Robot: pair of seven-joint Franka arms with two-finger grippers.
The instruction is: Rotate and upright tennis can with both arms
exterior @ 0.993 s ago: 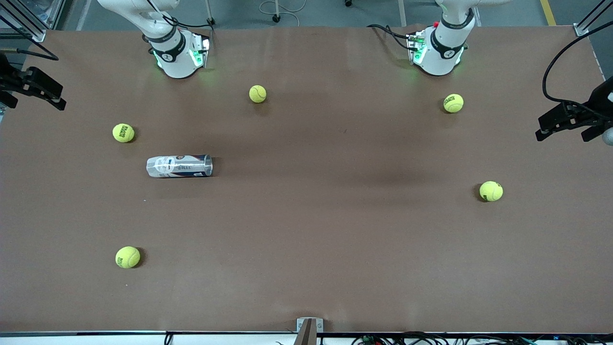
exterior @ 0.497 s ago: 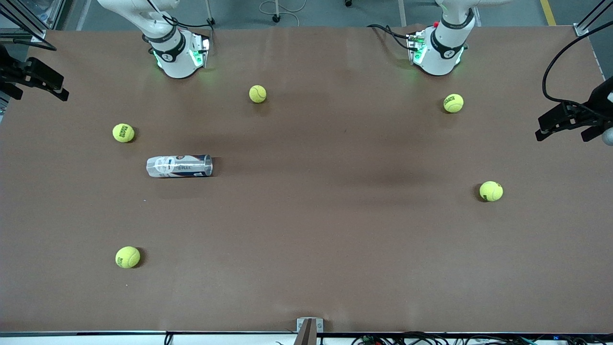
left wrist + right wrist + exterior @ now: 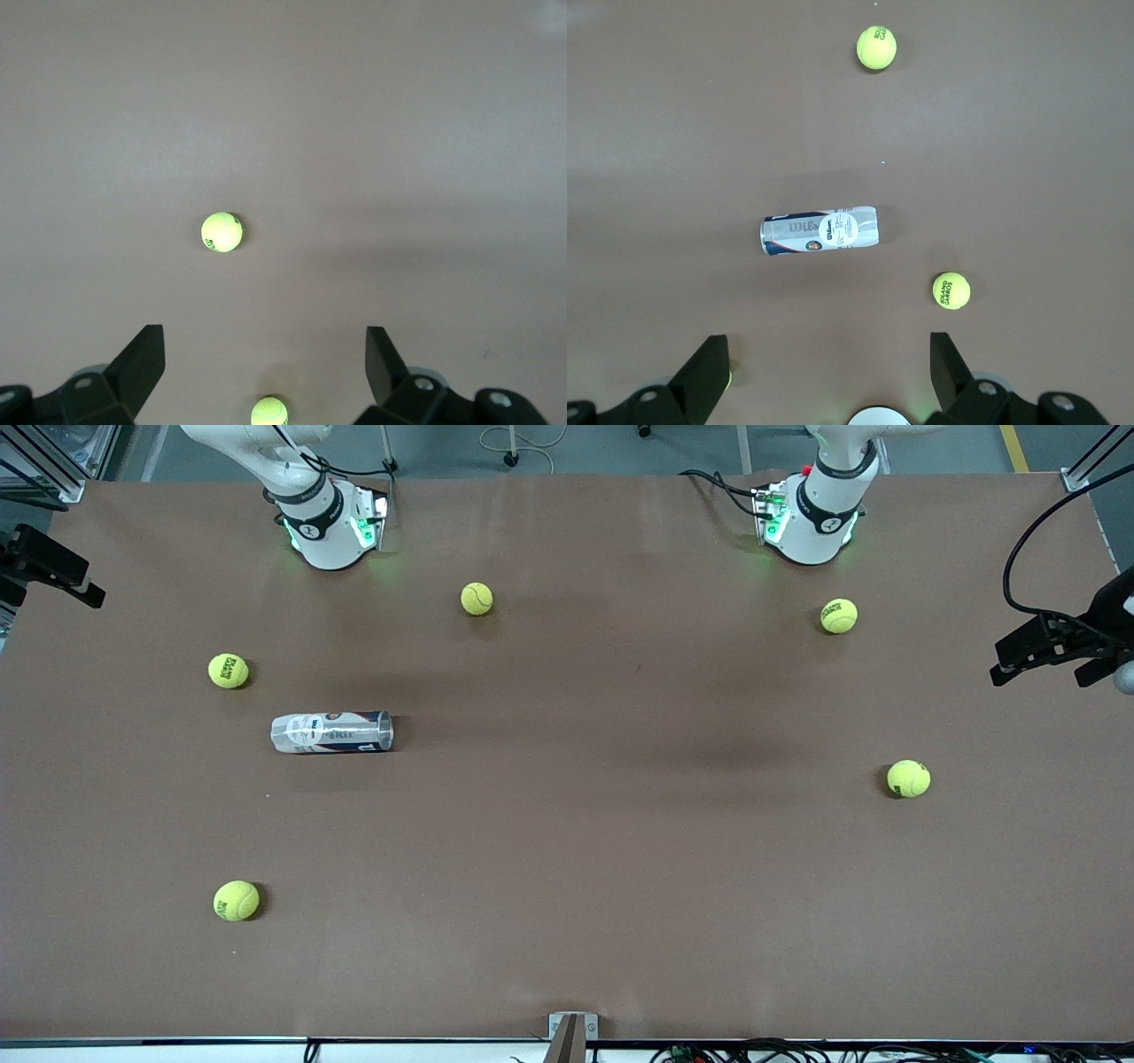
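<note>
Your tennis can [image 3: 331, 732] lies on its side on the surface [image 3: 576, 850], toward the right arm's end, long axis running along the line between the two arms' ends. The right claw [image 3: 824, 363] hangs high over it, fingers spread and empty, so it looks the closer one. The left claw [image 3: 266, 359], also spread and empty, waits well apart over the left arm's end.

"Wilson" reads on the can [image 3: 820, 232], lying on its side, white label w/ dark blue band. Ball [image 3: 951, 290] beside it has black print, too small to read for sure.
</note>
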